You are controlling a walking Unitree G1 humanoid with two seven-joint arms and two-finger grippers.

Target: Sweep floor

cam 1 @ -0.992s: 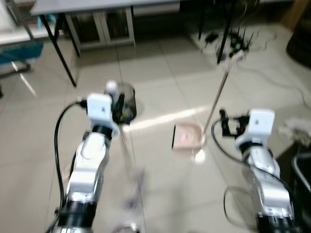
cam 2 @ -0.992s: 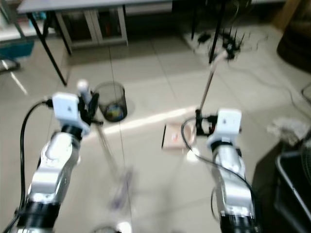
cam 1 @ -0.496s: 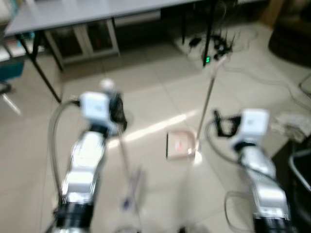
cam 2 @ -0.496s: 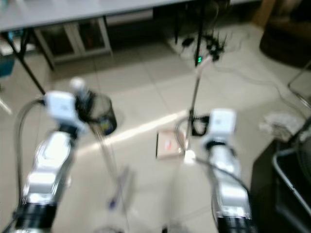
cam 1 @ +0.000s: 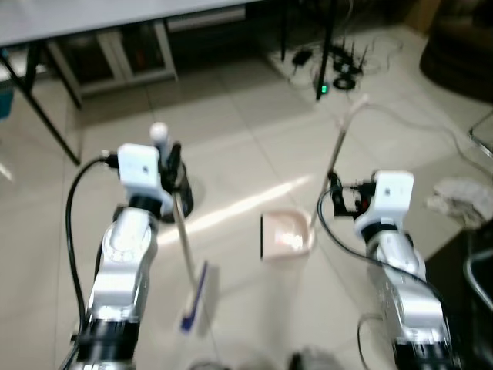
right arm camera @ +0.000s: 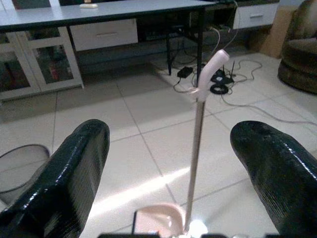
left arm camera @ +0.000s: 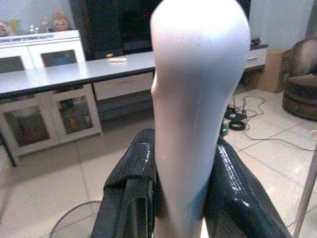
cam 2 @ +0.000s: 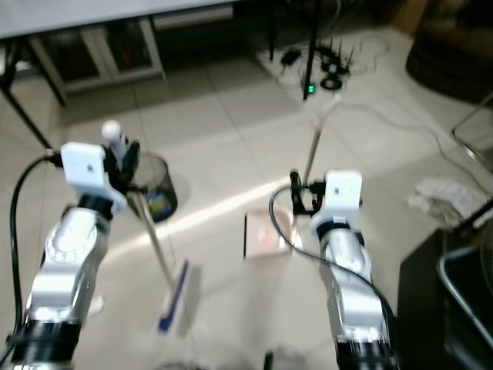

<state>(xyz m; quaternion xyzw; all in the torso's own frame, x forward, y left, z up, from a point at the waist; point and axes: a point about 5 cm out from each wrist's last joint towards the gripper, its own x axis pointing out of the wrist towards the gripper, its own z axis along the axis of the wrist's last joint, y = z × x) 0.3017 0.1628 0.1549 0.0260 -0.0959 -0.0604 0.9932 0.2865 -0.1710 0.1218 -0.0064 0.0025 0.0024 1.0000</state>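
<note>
My left gripper (cam 1: 168, 156) is shut on the white handle (left arm camera: 198, 99) of a broom, held upright. The broom's shaft (cam 1: 183, 235) slants down to its blue-and-white head (cam 1: 194, 301) on the tiled floor between my arms. A pink dustpan (cam 1: 285, 233) stands on the floor ahead, its long handle (cam 1: 339, 146) rising up and away. My right gripper (cam 1: 336, 194) is open just right of that handle, a little short of it. In the right wrist view the dustpan handle (right arm camera: 198, 148) stands between the two black fingers (right arm camera: 69, 183), farther off.
A dark wire waste bin (cam 2: 158, 194) with some rubbish stands behind my left hand. A long table (cam 1: 115, 15) and white cabinets line the far side. Cables and a power strip (cam 1: 339, 65) lie on the floor. A crumpled cloth (cam 1: 462, 202) lies at right by dark furniture (cam 2: 454, 285).
The camera has shifted and the picture is sharper now. My left hand still holds the broom, and its head has swung slightly. My right gripper stays open near the dustpan handle.
</note>
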